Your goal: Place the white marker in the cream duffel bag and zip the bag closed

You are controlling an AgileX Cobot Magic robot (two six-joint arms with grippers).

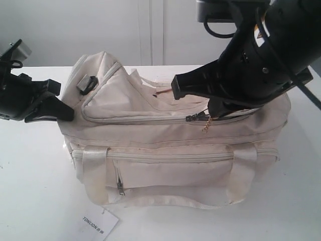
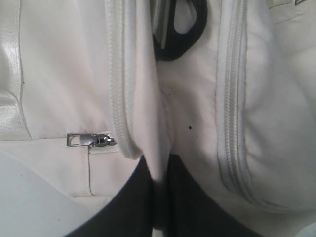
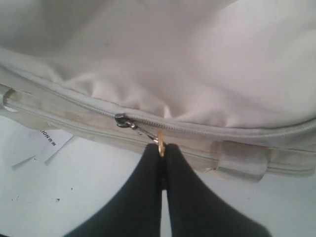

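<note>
The cream duffel bag [image 1: 165, 145] sits upright on the white table, front pocket facing the exterior view. The white marker is out of view. My left gripper [image 1: 67, 113] is at the bag's left end, shut on a fold of its cream fabric [image 2: 159, 148], close to a black end ring [image 2: 180, 34]. My right gripper [image 1: 203, 114] reaches down over the top of the bag on the right. It is shut on the gold pull ring [image 3: 161, 136] chained to the main zip's slider [image 3: 123, 122]. A short gold chain [image 1: 206, 126] hangs by the slider.
A white paper hang tag [image 1: 98, 224] lies on the table in front of the bag and also shows in the right wrist view as the tag [image 3: 47, 142]. The front pocket's metal zip pull [image 2: 91, 140] lies flat. A white wall rises behind the table.
</note>
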